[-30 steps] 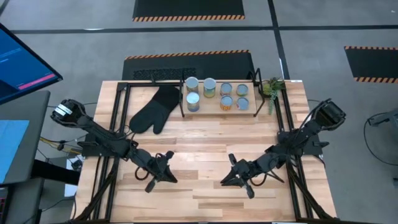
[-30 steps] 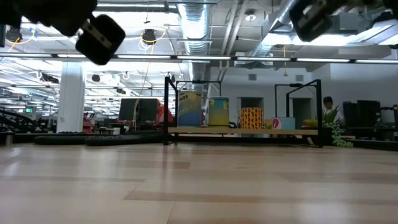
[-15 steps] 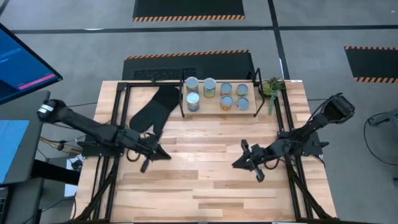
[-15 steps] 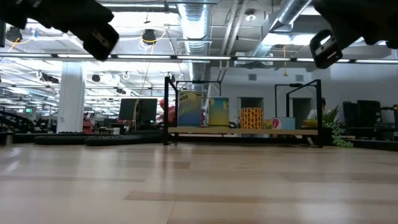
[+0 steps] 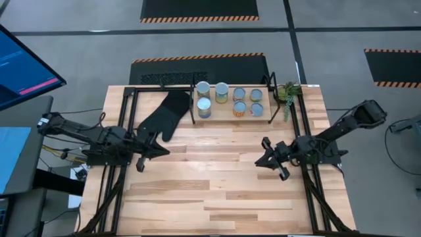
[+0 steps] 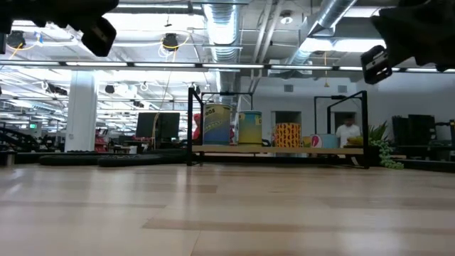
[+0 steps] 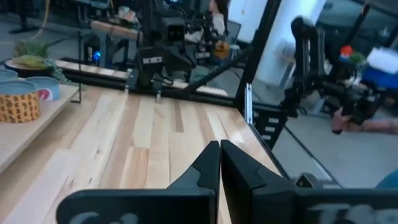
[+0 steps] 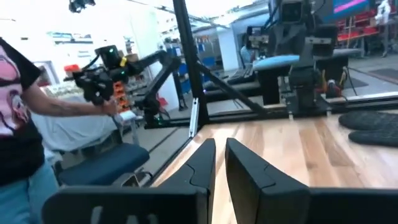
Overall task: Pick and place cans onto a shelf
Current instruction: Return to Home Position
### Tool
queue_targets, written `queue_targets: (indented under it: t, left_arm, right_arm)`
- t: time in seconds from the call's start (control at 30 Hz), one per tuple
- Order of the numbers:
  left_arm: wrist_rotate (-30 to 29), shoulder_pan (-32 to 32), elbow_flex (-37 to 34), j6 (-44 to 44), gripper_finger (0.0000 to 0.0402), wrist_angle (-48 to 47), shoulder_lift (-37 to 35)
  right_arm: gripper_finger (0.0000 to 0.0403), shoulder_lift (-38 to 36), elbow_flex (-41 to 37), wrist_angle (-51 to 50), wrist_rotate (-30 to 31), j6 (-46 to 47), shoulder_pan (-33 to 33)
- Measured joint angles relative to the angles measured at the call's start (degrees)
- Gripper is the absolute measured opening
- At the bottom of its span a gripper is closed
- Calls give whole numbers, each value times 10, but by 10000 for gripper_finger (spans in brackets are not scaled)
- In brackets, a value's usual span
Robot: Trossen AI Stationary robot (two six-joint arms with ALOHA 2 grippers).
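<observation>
left pincer (image 5: 141, 160): fingers pressed together, nothing held; low over the left side of the bench (image 5: 217, 197), just in front of the oven mitt
right pincer (image 5: 272, 163): narrow gap between fingers in the right wrist view, nothing in it; over the right side of the bench, near the right frame rail
cans (image 5: 204, 107): seven on the shelf (image 5: 223, 117); three toward its left end, four toward the right; one left can sits nearest the shelf's front edge
cans, low view: green-yellow label (image 6: 217, 125), yellow label beside it, orange patterned one further right, all on the board
shelf: at the back edge of the bench, centre; black legs at the corners; well apart from both pincers
oven mitt (image 5: 162, 115): black, flat on the bench, just left of the shelf's left leg
plant (image 5: 287, 92): small, green, at the back right corner beside the shelf's right end
open room: the whole middle and front of the bench between the two pincers is bare planks; the strip in front of the shelf is bare too
edges: black frame rails (image 5: 112, 184) run along the left and right bench edges; both arms cross them
person (image 8: 25, 124): in the right wrist view, off the bench beyond the side rail
</observation>
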Motion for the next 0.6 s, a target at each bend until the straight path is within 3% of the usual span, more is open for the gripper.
queue_targets:
  t: [0.2,0.37,0.6]
  left_arm:
    - [-1,13,-32,-17,0,1,-64]
    - [-42,22,-71,-31,0,6,-112]
    - [-28,23,-148,-16,0,131,-153]
  right_arm:
    - [64,-24,0,-38,-74,13,-70]
    - [64,-39,0,-63,-137,15,-131]
    - [64,-44,-1,-68,-230,16,-213]
